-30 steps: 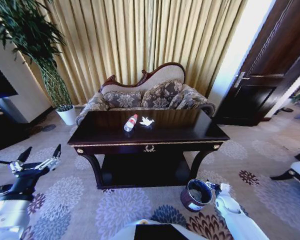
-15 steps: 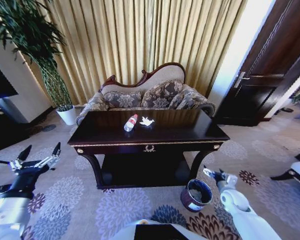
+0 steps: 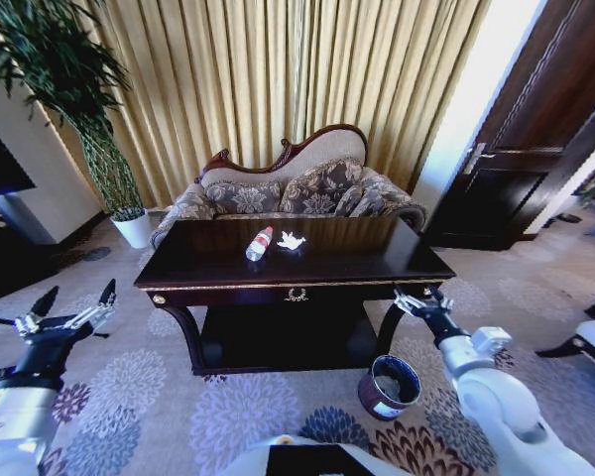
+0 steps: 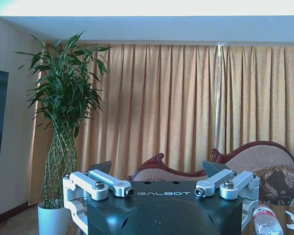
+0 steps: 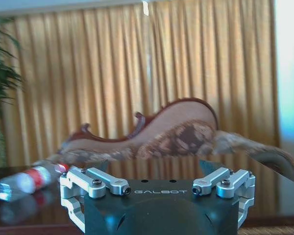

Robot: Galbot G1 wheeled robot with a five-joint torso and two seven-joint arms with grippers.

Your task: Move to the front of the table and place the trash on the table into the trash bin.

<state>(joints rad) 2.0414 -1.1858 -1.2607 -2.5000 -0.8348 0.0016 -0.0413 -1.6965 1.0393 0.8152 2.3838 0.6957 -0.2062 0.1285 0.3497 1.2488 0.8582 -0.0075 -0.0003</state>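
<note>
So the robot was parked in front of the dark glossy desk [image 3: 377,260] with the gold trim, sofa [image 3: 297,188] and yellow curtains [image 3: 278,69] behind it. On the desk top lay the small clear plastic bottle [image 3: 260,243] on its side, red cap pointing toward the sofa, and right beside it sat a crumpled white paper wad [image 3: 292,240]. The trash bin [image 3: 390,386] stood on the carpet [image 3: 159,397] near the desk's front right leg, dark bucket with a pale rim.

The right hand [image 3: 419,298] was up at the desk's front right corner, high above the bin, fingers spread open and holding nothing. The left hand [image 3: 62,316] hovered off to the left over the carpet, well apart from the desk, also wide open and empty. A potted bamboo plant [image 3: 69,99] stood in the far left corner.
</note>
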